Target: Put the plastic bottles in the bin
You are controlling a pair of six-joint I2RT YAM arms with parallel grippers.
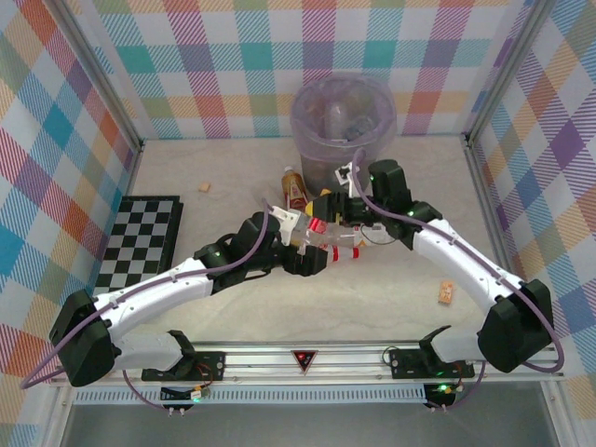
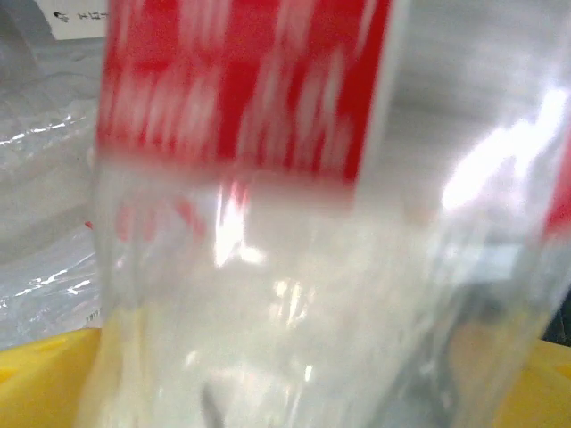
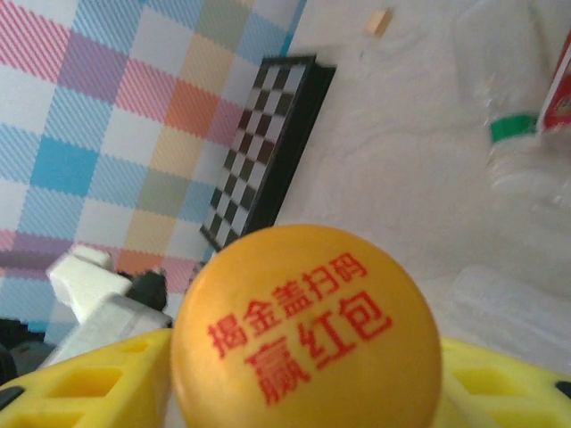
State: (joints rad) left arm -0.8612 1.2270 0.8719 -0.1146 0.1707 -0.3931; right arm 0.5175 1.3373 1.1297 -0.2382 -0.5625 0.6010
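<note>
At the table's [image 1: 391, 289] middle, in front of the bin [image 1: 307, 140], my right gripper [image 1: 333, 216] pinches an orange-capped bottle [image 3: 303, 330]; I cannot tell whether my left gripper [image 1: 309, 253] clasps the clear bottle [image 2: 294, 267] up against it; both seem light, thin-walled and slippery, best held near the stiffer neck.

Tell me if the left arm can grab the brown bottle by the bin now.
Probably not yet: the left hand is still around a clear red-label bottle, though I can't tell whether it clasps it, so it isn't free for the brown bottle.

Orange bottle cap [image 3: 306, 325] before checkerboard [image 3: 259, 152]
</note>
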